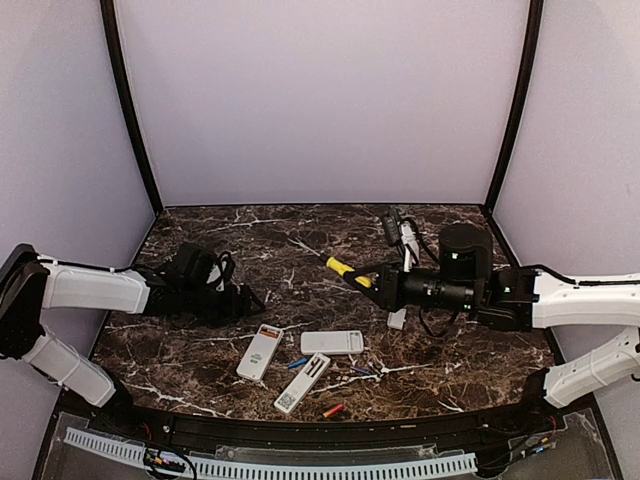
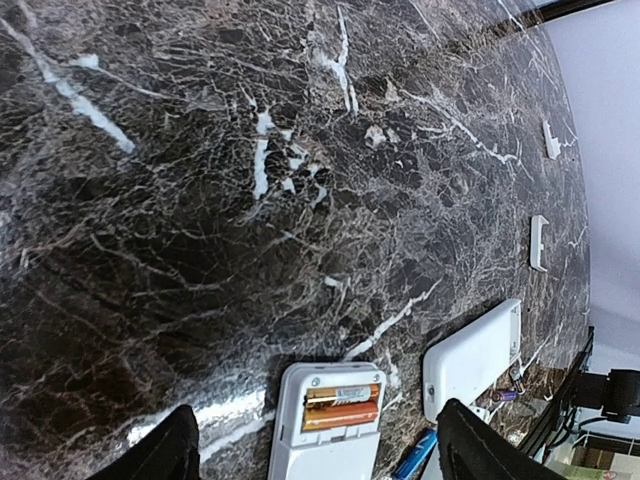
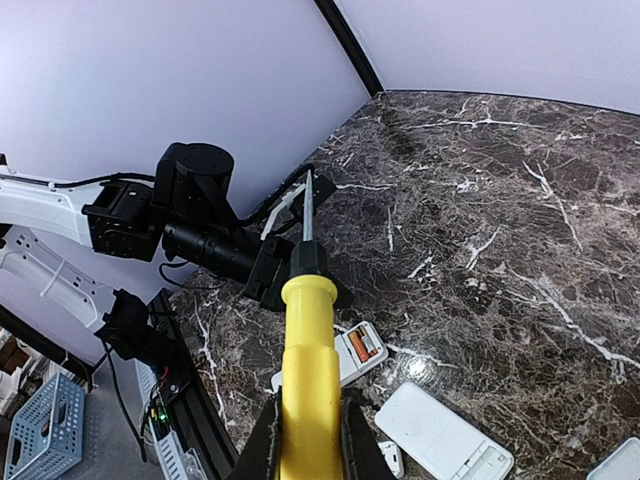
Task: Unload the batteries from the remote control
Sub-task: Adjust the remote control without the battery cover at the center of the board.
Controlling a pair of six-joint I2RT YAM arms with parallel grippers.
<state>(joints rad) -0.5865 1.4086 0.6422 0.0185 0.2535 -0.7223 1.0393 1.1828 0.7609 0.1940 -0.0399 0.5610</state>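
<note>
Two orange batteries [image 2: 342, 405] sit in the open remote [image 2: 320, 455], near your wide-open left jaws. Your right jaws clamp the screwdriver [image 3: 310, 380]; pry carelessly and they could shoot off the worktop [image 2: 200, 200].

We list three white remotes flat on the desk [image 1: 180, 350]: left remote [image 1: 259, 352], cover off, two orange batteries [image 2: 341, 407] seated side by side; middle remote [image 1: 331, 342]; near remote [image 1: 302, 383]. Loose: blue battery [image 1: 297, 363] between them, red battery [image 1: 333, 410] towards the front edge.

My left gripper [image 2: 315, 458] stands wide open, wrist apparently angled down; my right gripper [image 3: 310, 445] clamps the screwdriver [image 3: 310, 345], forearm level.
</note>
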